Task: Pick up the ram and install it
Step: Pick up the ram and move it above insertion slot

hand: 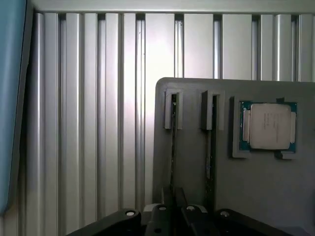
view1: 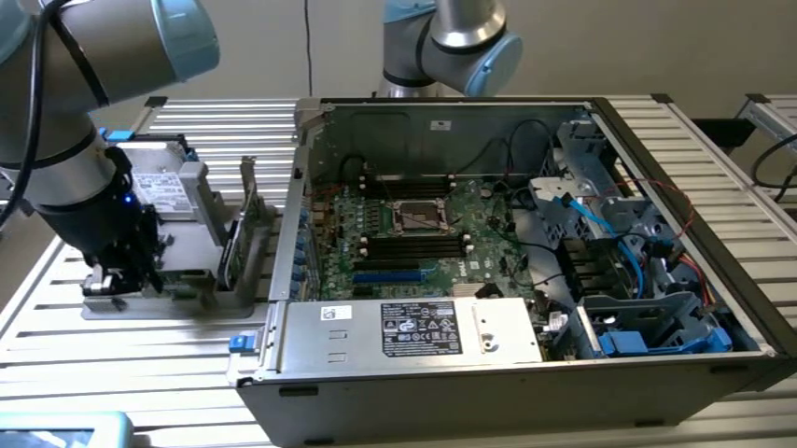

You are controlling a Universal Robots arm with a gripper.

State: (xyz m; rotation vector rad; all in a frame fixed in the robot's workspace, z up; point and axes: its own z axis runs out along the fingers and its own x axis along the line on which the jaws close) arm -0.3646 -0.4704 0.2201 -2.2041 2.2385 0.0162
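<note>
exterior: black gripper (view1: pixel 115 278) low at grey slotted holder (view1: pixel 187 285) on slatted aluminium tabletop (view1: pixel 137 359), at the exterior view's left of open computer case (view1: pixel 498 364) | wrist: gripper (hand: pixel 174 211) at thin green ram stick (hand: pixel 173 147), upright in holder slot farther from silver processor chip (hand: pixel 268 126); clamped or apart, cannot tell

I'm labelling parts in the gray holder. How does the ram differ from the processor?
The ram stands on edge in a narrow slot; the processor lies flat in a square recess, silver lid up. The ram looks long and thin; the processor squarish. Both sit in the gray holder.
</note>
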